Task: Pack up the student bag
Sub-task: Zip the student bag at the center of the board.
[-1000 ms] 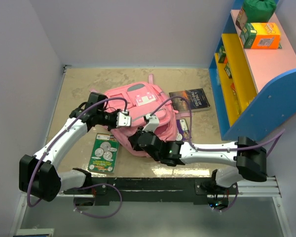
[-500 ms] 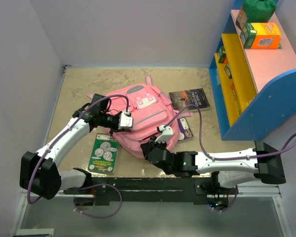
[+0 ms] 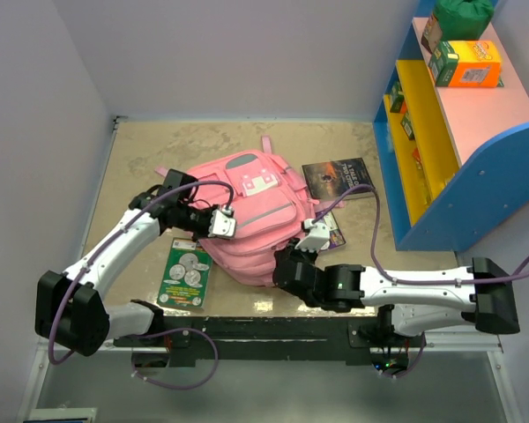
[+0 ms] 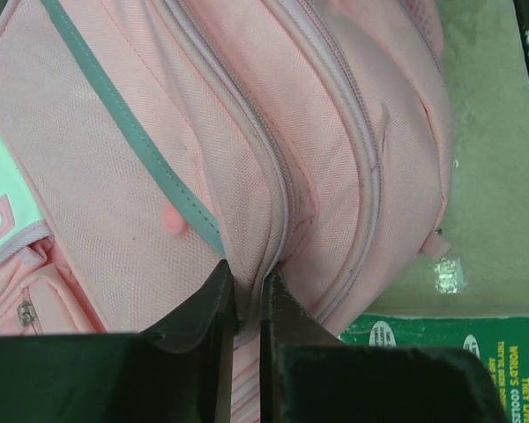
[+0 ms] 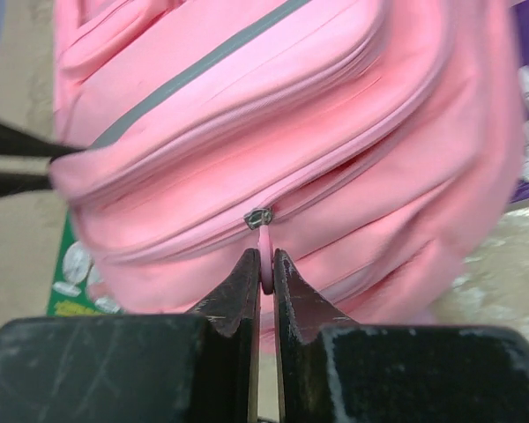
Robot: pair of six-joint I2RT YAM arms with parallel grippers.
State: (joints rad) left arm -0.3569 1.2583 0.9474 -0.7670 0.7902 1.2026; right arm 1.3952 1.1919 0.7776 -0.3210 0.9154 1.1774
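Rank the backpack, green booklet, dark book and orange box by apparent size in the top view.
1. Backpack.
2. Dark book, green booklet, orange box: about alike, so unranked; the box sits up on the shelf, nearer the camera.

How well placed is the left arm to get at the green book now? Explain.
Probably not yet: the left end effector is shut on the student bag, though the green book lies mostly uncovered close by.
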